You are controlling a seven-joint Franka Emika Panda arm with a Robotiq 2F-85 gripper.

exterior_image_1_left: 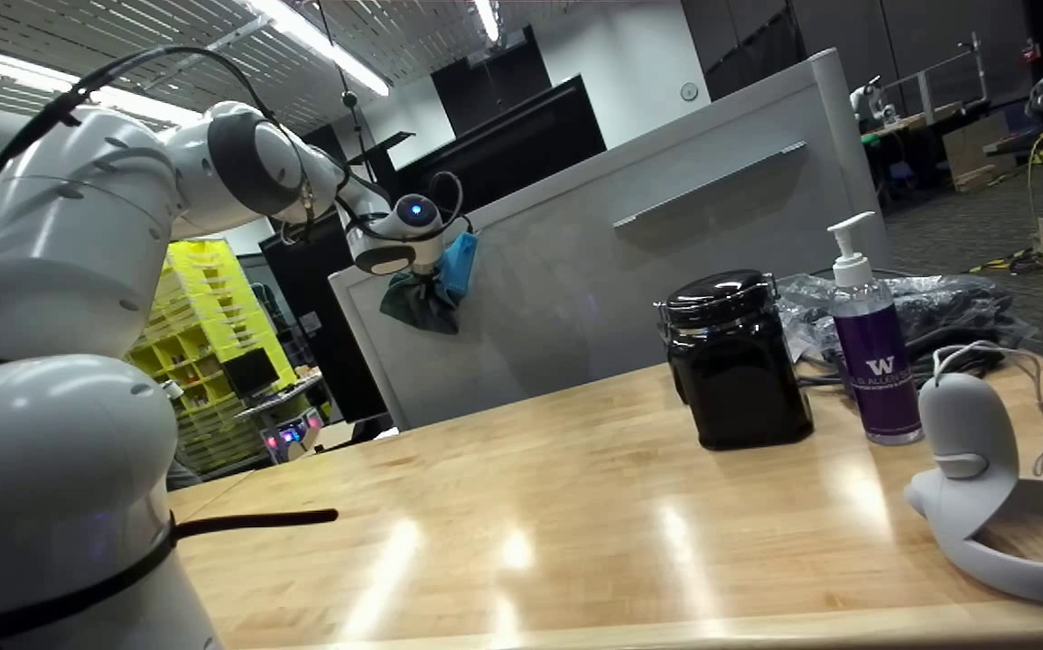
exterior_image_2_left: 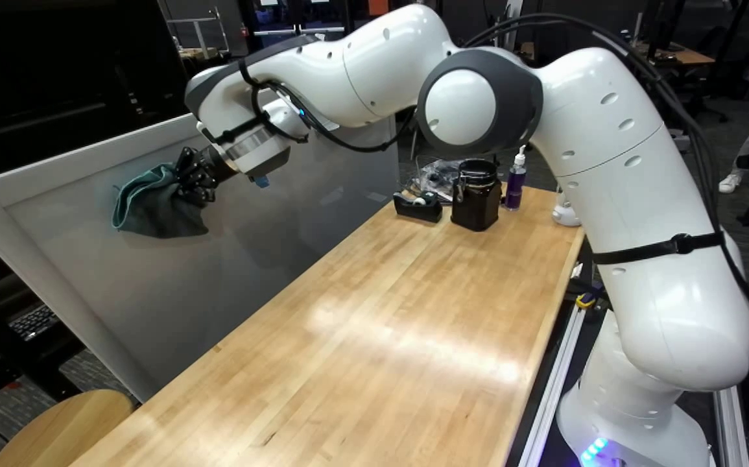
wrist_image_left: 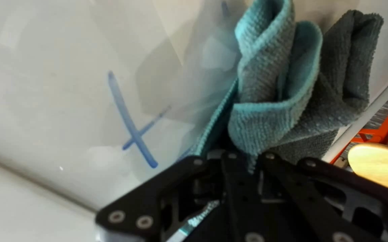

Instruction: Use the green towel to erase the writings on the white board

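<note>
One wrinkled teal-green cloth towel [wrist_image_left: 264, 122] is clenched at a bunched fold between the fingers [wrist_image_left: 271, 167] of the black jointed gripper [wrist_image_left: 251, 162]. Probably light and limp, it favours a central hold.

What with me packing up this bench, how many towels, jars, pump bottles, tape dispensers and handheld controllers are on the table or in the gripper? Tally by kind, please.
1 green towel, held in the gripper
1 black lidded jar
1 pump bottle with a purple label
1 black tape dispenser
1 handheld controller
Total: 5
</note>
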